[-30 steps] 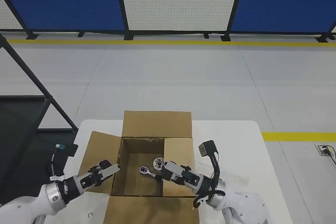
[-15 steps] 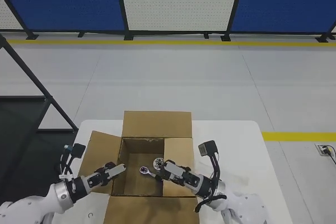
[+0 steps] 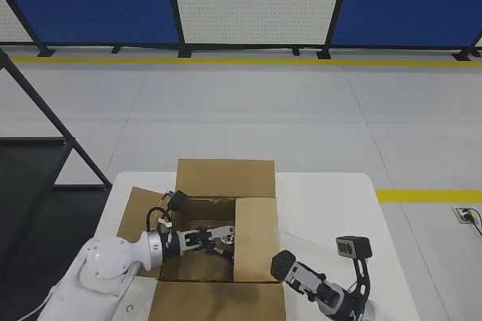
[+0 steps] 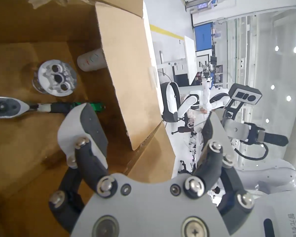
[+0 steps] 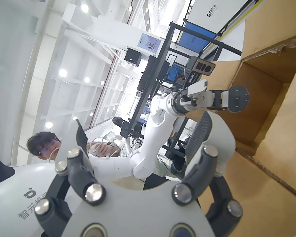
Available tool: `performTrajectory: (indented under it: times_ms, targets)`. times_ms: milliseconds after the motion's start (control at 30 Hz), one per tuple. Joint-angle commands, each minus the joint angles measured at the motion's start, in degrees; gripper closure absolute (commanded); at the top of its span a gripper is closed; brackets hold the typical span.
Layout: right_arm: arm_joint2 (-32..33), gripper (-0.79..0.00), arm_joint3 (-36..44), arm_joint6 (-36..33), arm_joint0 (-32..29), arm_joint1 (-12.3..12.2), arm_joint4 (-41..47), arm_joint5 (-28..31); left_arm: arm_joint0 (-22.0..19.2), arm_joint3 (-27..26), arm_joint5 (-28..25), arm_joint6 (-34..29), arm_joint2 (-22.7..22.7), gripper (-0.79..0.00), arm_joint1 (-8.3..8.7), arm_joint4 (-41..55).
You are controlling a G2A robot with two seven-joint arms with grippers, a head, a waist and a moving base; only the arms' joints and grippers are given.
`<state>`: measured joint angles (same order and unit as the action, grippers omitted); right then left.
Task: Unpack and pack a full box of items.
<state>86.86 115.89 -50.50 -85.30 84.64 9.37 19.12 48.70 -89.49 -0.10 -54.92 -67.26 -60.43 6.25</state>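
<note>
The open cardboard box stands mid-table with its flaps spread. My left gripper is inside it, open and empty, hovering over the floor of the box. Below it lie a ratchet wrench with a dark handle, a round grey socket piece and a small white cylinder against the inner flap. My right gripper is outside the box by its front right corner, open with nothing between its fingers. The right wrist view shows the left gripper over the box.
The right flap is folded inward over part of the box opening. Bare white table lies right of the box. A dark metal rack stands off the table's left side.
My left gripper has moved from the left flap into the box. My right gripper has pulled back from over the right flap to the front right corner, leaving the ratchet wrench inside.
</note>
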Motion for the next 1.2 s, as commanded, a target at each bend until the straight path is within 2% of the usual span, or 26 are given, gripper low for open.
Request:
performTrajectory:
  times_ms: [0,233,533,733,1000,1167]
  targets:
    - [0.4,-0.785,0.5,-0.2,-1.4,-0.2,0.4,0.6,-2.4,2.2,-0.1,0.4,3.3,-0.785,-0.72,0.2]
    - [0.0,-0.785,1.1,0.5,-3.4,-1.0,0.0,1.5,-8.8,9.4,-0.6,3.6,11.6,-0.785,-3.21,-2.1]
    - [-1.3,-0.785,1.7,0.9,-3.4,-1.9,-2.3,0.3,-11.6,13.0,-2.6,3.8,14.4,-0.785,-4.8,0.1]
    - [-2.9,-0.785,1.9,1.3,-2.7,-2.5,-3.9,-0.7,-11.4,11.1,-3.5,3.5,13.0,-0.785,-4.67,0.5]
    - [-4.1,-0.785,2.8,2.3,-2.4,-3.2,-5.9,-1.2,-9.5,4.5,-3.6,3.5,9.8,-0.785,-4.03,1.1]
    - [-3.9,-0.785,3.9,3.1,-3.0,-3.7,-6.2,-1.5,-10.1,1.9,-3.1,4.2,9.9,-0.785,-4.35,2.3]
